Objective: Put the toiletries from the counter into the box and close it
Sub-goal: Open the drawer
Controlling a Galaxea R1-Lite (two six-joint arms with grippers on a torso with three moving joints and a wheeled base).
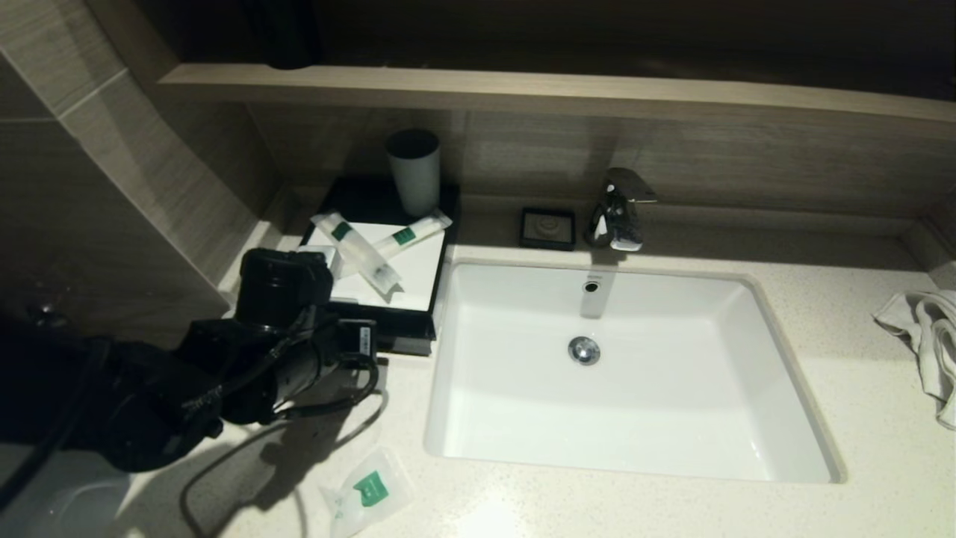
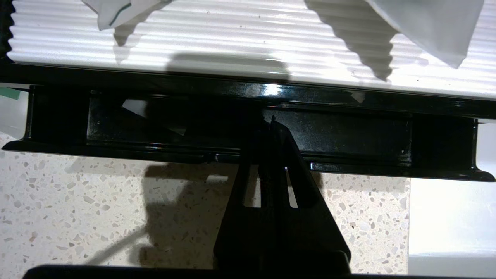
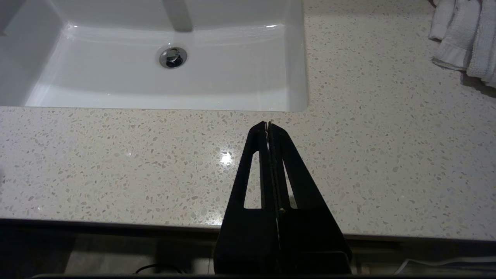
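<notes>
A black box (image 1: 396, 323) with a white ribbed top stands left of the sink. Two white tube packets with green labels (image 1: 351, 243) (image 1: 407, 235) lie crossed on it. Another clear packet with a green label (image 1: 367, 489) lies on the counter near the front edge. My left arm (image 1: 284, 351) is low in front of the box. In the left wrist view my left gripper (image 2: 271, 121) is shut and empty, its tip at the box's black front face (image 2: 348, 133). My right gripper (image 3: 268, 124) is shut and empty above the counter's front edge.
A grey cup (image 1: 413, 172) stands at the back of the box. A white sink (image 1: 777, 351), a chrome faucet (image 1: 616, 209) and a black soap dish (image 1: 547, 226) are to the right. A white towel (image 1: 926, 336) lies at the far right. A wall closes the left.
</notes>
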